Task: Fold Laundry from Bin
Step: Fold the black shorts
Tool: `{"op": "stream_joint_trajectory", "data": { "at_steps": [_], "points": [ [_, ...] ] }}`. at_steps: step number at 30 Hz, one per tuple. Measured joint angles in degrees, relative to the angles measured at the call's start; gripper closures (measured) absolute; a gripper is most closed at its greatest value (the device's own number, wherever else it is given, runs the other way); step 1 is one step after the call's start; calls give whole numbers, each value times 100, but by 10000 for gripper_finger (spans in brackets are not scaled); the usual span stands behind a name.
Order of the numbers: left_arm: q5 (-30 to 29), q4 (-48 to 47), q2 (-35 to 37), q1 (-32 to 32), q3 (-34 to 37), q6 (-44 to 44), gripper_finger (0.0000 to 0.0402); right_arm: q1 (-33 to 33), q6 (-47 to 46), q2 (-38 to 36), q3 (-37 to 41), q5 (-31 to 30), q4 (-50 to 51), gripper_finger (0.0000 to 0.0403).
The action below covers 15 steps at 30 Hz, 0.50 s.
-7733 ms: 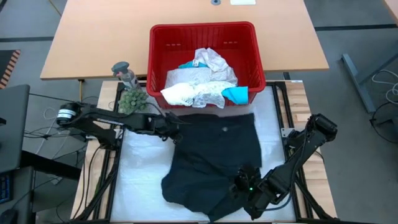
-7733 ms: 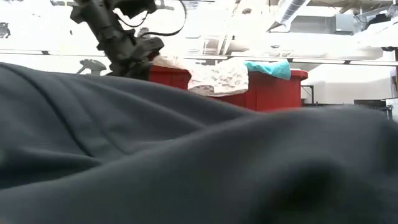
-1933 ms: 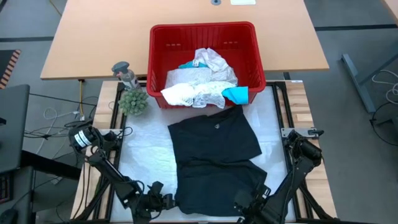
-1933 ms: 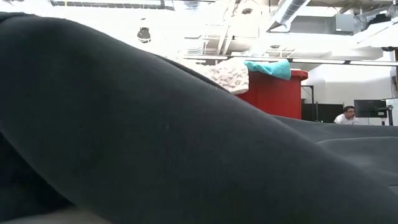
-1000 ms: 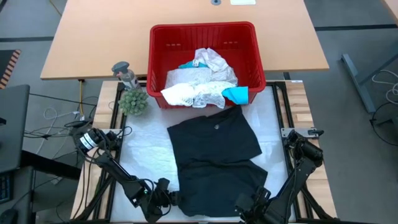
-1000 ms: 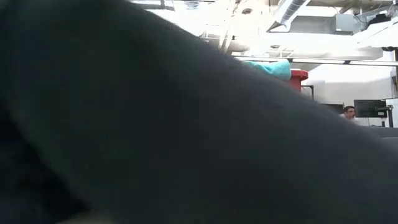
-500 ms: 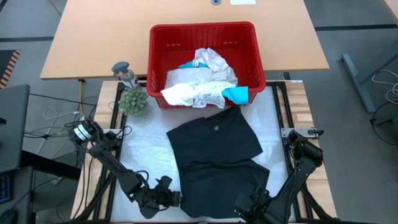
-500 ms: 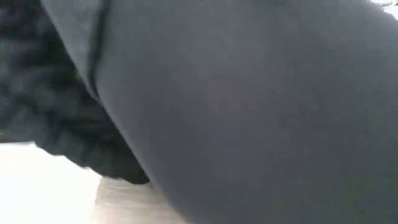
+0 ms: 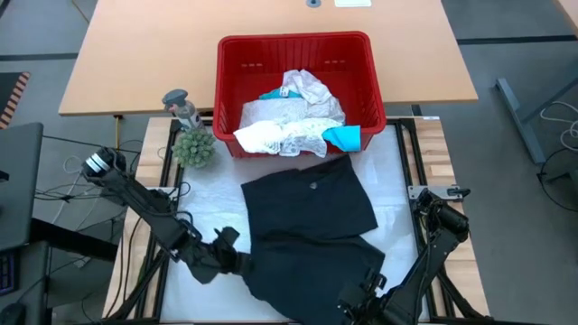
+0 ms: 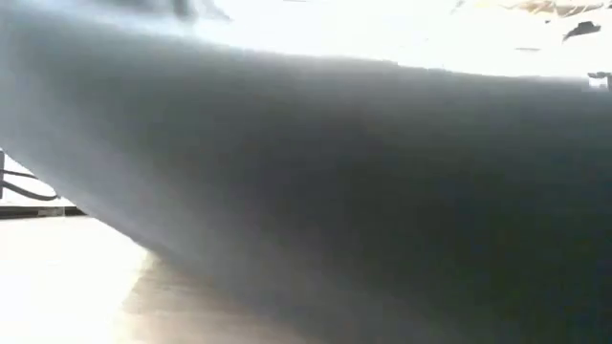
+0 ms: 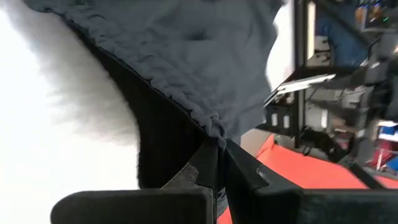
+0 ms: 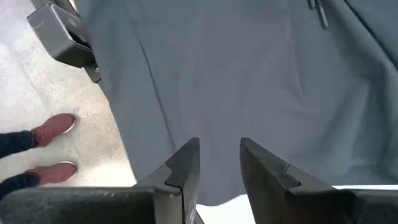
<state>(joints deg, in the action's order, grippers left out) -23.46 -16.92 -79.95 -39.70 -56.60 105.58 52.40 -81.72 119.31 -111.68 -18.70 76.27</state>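
The black garment (image 9: 312, 230) lay spread on the counter (image 9: 208, 194) just in front of the bin (image 9: 293, 50). The left gripper (image 11: 219, 163) was clamped on its near-left hem. The right gripper (image 12: 219, 163) stood at its near-right edge, fingers (image 12: 186, 163) apart, grip unclear.

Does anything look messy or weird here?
Yes. White lacy laundry and a teal piece spill over the red bin's front rim. The black garment lies crooked, its near corner pinched by the left pincer.
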Motion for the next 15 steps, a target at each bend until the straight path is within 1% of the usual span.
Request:
{"op": "stream_joint_trajectory", "data": {
  "at_steps": [1,3,5,7,10,15],
  "points": [
    [-75,-32,75,9,0,-4,401,0,136,0,0,-57,-97,265],
    [-156,-57,151,20,-1,-77,401,1,405,0,-2,-355,-387,263],
    [-12,-178,122,34,-9,-116,401,-21,672,0,0,-674,-678,262],
    [94,-434,17,34,-9,-80,401,-95,795,0,75,-841,-880,265],
    [115,-569,-107,42,-7,22,401,-210,844,0,427,-883,-1280,285],
    [245,-551,-268,71,-7,13,401,-267,733,7,1370,-834,-2387,323]
  ]
}}
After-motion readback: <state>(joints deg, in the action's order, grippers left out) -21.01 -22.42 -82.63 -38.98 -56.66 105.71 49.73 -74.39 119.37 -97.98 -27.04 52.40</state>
